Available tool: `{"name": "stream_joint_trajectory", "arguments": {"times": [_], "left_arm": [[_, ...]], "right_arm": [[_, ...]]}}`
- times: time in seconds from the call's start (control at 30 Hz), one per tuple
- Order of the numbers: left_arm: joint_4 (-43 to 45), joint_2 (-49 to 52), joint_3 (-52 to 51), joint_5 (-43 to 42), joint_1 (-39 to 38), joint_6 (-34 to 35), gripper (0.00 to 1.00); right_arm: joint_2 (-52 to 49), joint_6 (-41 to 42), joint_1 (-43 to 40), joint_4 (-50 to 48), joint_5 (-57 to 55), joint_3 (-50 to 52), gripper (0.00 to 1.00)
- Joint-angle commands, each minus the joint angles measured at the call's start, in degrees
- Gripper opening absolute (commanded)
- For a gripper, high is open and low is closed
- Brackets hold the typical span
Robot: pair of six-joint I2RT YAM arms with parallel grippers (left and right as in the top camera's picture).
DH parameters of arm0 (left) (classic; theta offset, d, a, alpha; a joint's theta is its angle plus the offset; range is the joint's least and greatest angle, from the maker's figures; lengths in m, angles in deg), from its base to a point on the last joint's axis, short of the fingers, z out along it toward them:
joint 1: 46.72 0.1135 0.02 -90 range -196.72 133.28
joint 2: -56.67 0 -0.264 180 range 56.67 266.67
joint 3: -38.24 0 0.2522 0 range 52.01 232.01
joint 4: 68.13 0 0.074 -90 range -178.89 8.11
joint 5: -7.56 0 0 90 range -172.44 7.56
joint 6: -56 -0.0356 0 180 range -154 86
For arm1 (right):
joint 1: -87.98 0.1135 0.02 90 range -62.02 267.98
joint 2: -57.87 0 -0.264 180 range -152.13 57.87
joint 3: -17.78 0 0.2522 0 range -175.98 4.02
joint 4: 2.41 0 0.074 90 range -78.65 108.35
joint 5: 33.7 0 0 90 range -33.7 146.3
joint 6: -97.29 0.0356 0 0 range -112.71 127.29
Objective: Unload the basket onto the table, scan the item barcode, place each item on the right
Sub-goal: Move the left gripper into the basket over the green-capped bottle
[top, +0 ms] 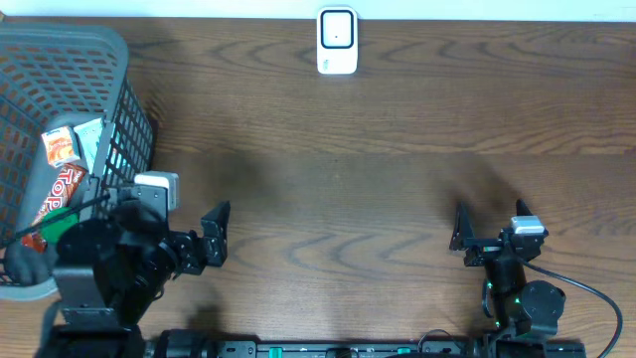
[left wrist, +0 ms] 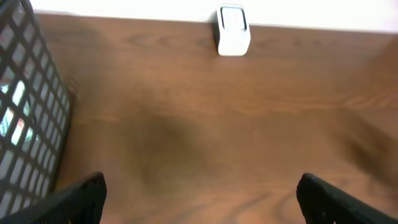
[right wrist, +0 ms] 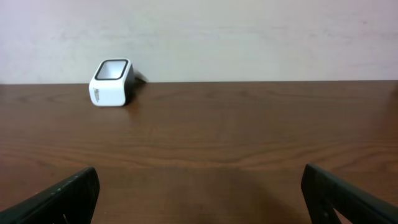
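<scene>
White scanner [right wrist: 112, 83] sits at far edge of wooden table [right wrist: 249, 130]; right tool [right wrist: 199, 183] spread wide.

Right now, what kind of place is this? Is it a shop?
Probably a pretend shop checkout on a wooden table: a small white scanner stands at the far edge, and a grey basket holding snack packets sits at the left.
</scene>
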Motion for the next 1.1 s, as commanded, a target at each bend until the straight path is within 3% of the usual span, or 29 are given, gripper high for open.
{"name": "stream_joint_trajectory", "arguments": {"times": [0.0, 0.17, 0.37, 0.5, 0.6, 0.8, 1.07], "left_arm": [[-4.8, 5.1, 9.6, 1.3, 0.2, 1.1, 0.98], [-17.1, 17.8, 27.5, 4.7, 0.2, 0.9, 0.98], [-25.4, 29.7, 44.9, 5.2, 0.2, 0.9, 0.98], [-28.3, 35.8, 54.6, 10.8, 0.2, 1.3, 0.98], [-28.9, 38.2, 58.6, 16.1, 1.1, 2.3, 0.98], [-28.9, 40.2, 60.2, 28.8, 8.6, 10.6, 0.98], [-28.7, 45.2, 60.2, 30.1, 26.8, 20.3, 0.98]], "right_arm": [[0.0, 0.3, 0.3, 0.2, -0.1, 0.1, 0.99], [0.0, 0.3, 0.3, 0.2, -0.1, 0.1, 0.99], [0.0, 0.3, 0.3, 0.2, -0.1, 0.1, 0.99], [0.0, 0.3, 0.3, 0.2, -0.1, 0.1, 0.99], [0.0, 0.3, 0.3, 0.2, -0.1, 0.1, 0.99], [0.0, 0.3, 0.3, 0.2, -0.1, 0.1, 0.99], [0.0, 0.3, 0.3, 0.2, -0.1, 0.1, 0.99]]}}
